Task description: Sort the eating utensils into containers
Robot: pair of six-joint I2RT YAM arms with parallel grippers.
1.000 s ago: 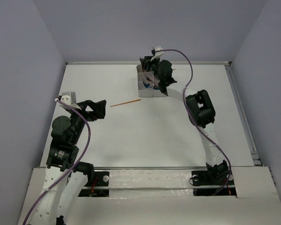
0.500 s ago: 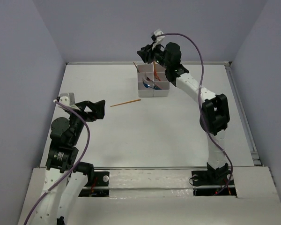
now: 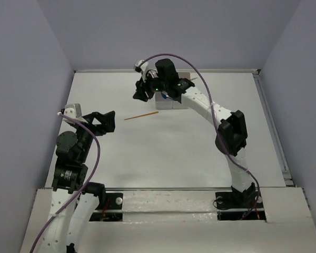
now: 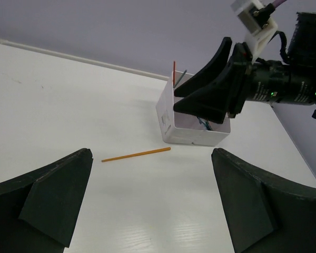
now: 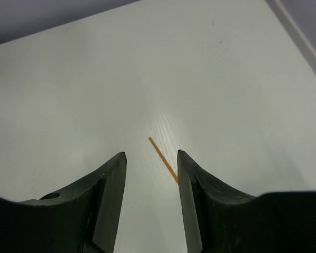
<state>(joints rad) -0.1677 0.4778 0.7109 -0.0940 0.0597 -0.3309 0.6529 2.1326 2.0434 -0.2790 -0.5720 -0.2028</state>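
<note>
An orange stick (image 3: 141, 115) lies flat on the white table, left of the white bins (image 3: 174, 101); it also shows in the left wrist view (image 4: 136, 154) and the right wrist view (image 5: 163, 159). The bins (image 4: 192, 124) hold upright utensils, an orange and a teal one poking out. My right gripper (image 3: 141, 90) is open and empty, above the table just left of the bins, with the stick seen between its fingertips (image 5: 151, 154). My left gripper (image 3: 106, 121) is open and empty, low at the left, facing the stick and bins.
The table (image 3: 163, 153) is walled by grey panels on three sides, with a rail along the right edge (image 3: 271, 126). The right arm (image 3: 229, 132) arches over the right half of the table.
My right gripper has swung left, from over the bins to above the table to their left near the orange stick. The left arm and the stick have not moved.
</note>
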